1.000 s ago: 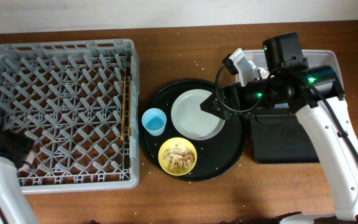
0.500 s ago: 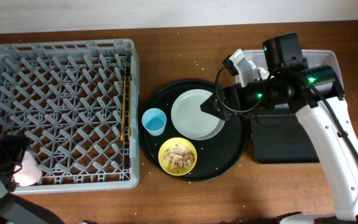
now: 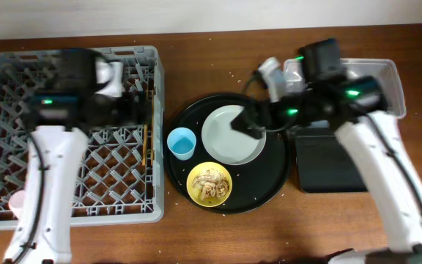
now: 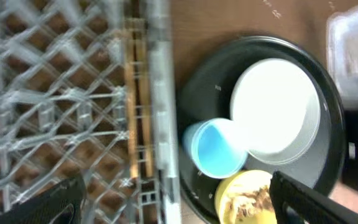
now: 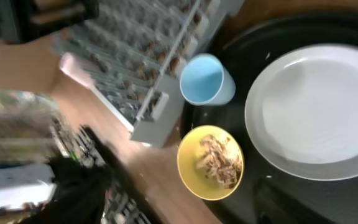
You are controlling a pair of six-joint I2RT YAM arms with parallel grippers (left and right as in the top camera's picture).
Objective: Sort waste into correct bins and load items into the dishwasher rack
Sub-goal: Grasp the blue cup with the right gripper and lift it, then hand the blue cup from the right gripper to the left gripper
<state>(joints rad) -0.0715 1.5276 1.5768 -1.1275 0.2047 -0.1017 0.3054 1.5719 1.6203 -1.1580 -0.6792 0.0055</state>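
The grey dishwasher rack [image 3: 108, 183] fills the left of the table. A pink cup [image 3: 17, 199] lies in its front-left corner. The wooden chopsticks lie along the rack's right wall. My left gripper [image 3: 143, 110] is open and empty above that wall; in the left wrist view [image 4: 179, 211] its fingers straddle the rack edge. The blue cup [image 3: 182, 143], grey plate [image 3: 233, 139] and yellow bowl [image 3: 209, 183] holding beige scraps sit on a round tray. My right gripper [image 3: 244, 126] hovers open over the plate's right part. The tissue is not clearly seen.
The round black tray [image 3: 269, 183] sits at centre. The shallow black rectangular tray [image 3: 332, 172] lies to its right, with the clear tub [image 3: 390, 81] behind it; the tub's contents are blurred. Crumbs dot the wooden table near the far edge.
My left arm swung from the rack's front-left corner up and across to its right wall, leaving the pink cup in that corner. My right arm shifted slightly left.
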